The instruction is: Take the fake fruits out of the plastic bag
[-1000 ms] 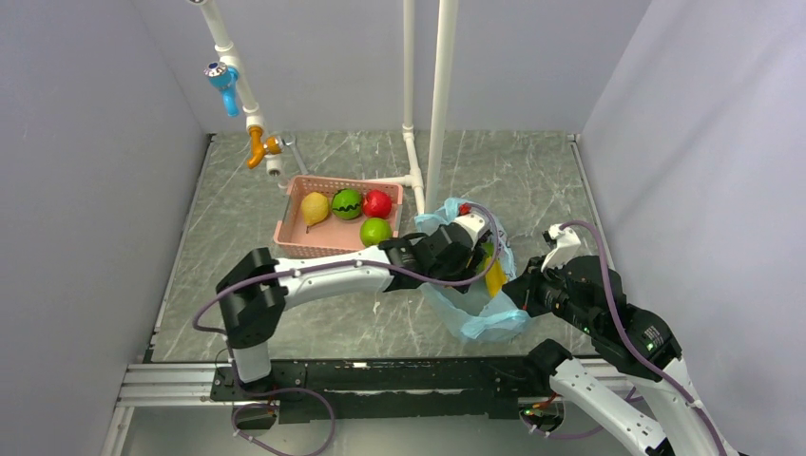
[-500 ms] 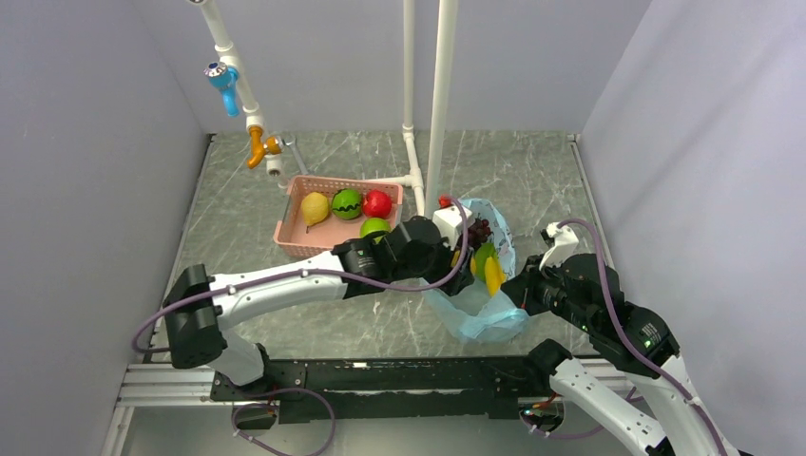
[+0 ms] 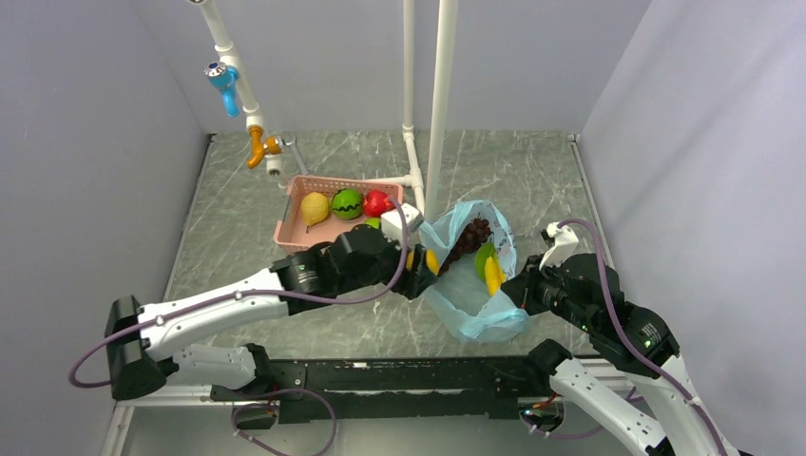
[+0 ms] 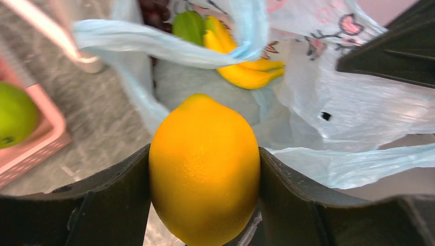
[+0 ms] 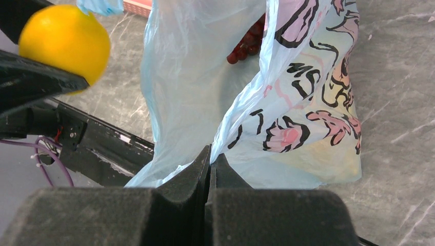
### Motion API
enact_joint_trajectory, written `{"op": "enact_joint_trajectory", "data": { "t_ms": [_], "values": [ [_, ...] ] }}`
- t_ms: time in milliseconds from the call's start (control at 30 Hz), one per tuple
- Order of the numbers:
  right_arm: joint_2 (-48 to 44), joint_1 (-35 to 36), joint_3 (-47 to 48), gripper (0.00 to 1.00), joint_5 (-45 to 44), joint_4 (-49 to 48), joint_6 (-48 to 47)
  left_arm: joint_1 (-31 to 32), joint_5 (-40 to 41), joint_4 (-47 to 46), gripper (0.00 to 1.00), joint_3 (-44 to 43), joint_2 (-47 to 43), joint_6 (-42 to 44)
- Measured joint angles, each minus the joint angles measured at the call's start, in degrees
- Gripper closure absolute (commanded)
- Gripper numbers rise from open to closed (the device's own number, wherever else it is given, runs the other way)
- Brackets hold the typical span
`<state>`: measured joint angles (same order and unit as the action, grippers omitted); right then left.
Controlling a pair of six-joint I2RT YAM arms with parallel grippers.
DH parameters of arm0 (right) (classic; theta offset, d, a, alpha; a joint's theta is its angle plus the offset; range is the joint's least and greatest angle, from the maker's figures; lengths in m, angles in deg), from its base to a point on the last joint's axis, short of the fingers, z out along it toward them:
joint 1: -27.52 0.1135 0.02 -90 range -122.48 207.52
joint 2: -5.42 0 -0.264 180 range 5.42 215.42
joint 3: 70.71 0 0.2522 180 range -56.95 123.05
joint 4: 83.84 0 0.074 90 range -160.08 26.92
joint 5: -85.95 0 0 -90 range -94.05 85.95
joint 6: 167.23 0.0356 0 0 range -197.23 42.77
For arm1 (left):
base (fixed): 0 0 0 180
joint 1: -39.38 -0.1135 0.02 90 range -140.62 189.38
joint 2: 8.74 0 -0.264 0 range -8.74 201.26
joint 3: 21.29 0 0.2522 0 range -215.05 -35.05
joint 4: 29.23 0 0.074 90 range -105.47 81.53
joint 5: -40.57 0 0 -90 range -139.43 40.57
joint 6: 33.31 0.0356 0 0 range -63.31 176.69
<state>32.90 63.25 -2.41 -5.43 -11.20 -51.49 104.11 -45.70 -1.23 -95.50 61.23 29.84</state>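
Holding lemon (image 4: 204, 169) clamped in left gripper (image 3: 424, 263), just outside bag (image 3: 475, 318) mouth. Likely next: carrying toward ten o'clock, basket (image 3: 283, 232) near. Pinching bag rim tight in right gripper (image 5: 210, 160).

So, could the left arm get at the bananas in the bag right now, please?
Probably not yet: the left claw is shut on the lemon; otherwise the bag lies open above the bananas.

Place: a robot lab test booth is shown.
Enclosure: a marble-look table (image 3: 532, 171) is boxed by plain grey walls (image 3: 86, 190).
Props: white pipes (image 3: 440, 95) and a tap (image 3: 223, 78) are mounted.
Rig: arms (image 3: 238, 299) are bolted on.
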Motion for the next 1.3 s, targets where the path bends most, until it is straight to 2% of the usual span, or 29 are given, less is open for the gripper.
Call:
{"op": "enact_joint_trajectory", "data": {
  "t_ms": [67,300,500,633,867,1033,1300],
  "values": [
    [0.00,0.00,0.00,1.00,0.02,-0.02,-0.02,-0.66,2.75,1.86,0.80,1.01,-2.62,-0.15],
    [0.00,0.00,0.00,1.00,0.07,-0.02,-0.02,-5.68,14.05,9.03,0.82,7.08,-11.21,-2.27],
    [0.00,0.00,0.00,1.00,0.24,-0.04,-0.02,-19.65,15.58,11.17,0.81,9.05,-11.15,-1.68],
    [-0.02,0.00,0.00,1.00,0.22,-0.04,0.00,-26.73,15.67,10.91,0.80,8.46,-6.32,1.11],
    [-0.13,0.00,0.00,1.00,0.22,-0.04,0.00,-34.27,12.22,10.73,0.78,0.59,10.64,6.25],
    [-0.20,0.00,-0.02,1.00,0.20,-0.04,0.00,-35.89,11.54,10.69,0.75,-3.45,18.56,8.68],
    [-0.20,0.00,-0.02,1.00,0.20,-0.04,0.00,-35.89,9.99,10.49,0.59,-6.27,25.16,10.69]
  ]
}}
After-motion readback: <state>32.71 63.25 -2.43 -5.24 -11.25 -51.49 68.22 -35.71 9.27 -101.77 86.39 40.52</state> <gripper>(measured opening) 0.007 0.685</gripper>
